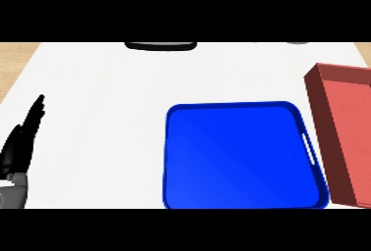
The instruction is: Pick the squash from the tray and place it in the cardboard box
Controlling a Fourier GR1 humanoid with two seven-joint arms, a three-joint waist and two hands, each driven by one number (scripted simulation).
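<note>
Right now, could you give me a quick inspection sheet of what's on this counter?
Surface: white counter, wood showing at the far corners.
Job's things: blue tray, nothing visible in it; reddish-brown box to its right, partly out of view; no squash seen.
Clutter: dark object at the far edge.
Hands: left hand resting at the left edge, fingers straight; right hand not in view.
Cables: nothing seen.
Surroundings: nothing seen.

White bench (109,98) across most of the view, with a wood-coloured strip (14,59) along its left side. Dark flat object (161,45) at the far edge, cut off at the top, well beyond the fingers and to their right.
</note>
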